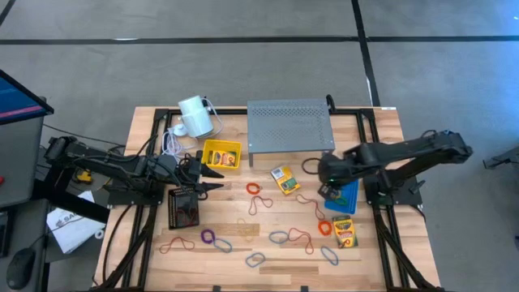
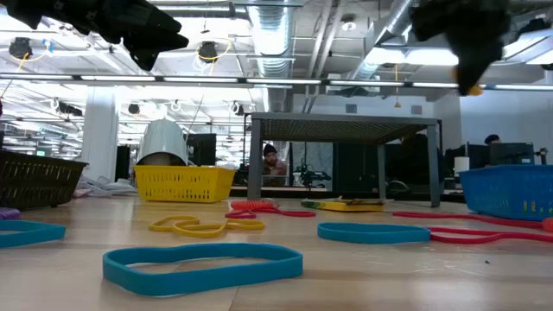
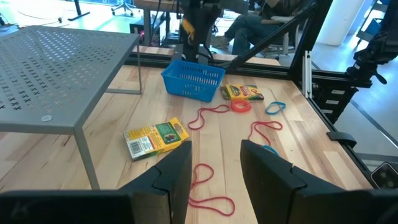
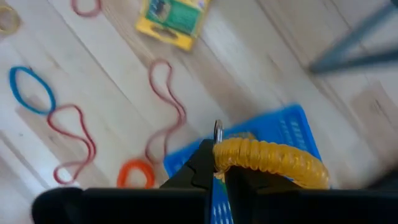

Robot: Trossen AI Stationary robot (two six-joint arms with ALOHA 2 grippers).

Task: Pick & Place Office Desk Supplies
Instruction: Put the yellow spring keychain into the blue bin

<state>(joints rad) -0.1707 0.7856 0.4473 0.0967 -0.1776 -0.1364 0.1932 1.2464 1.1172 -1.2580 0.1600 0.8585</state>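
Left wrist view: crayon box (image 3: pixel 155 138) print unreadable; left claw (image 3: pixel 214 163) gapes, right claw (image 4: pixel 219 176) pinched.

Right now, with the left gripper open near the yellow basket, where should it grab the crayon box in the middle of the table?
Come from straight above. The crayon box lies flat on the table, turned at an angle, with no side blocked. Probably best: turn the left gripper so its fingers close across the box's two long edges at mid-length. A red band lies close beside it, so keep the fingers off that.
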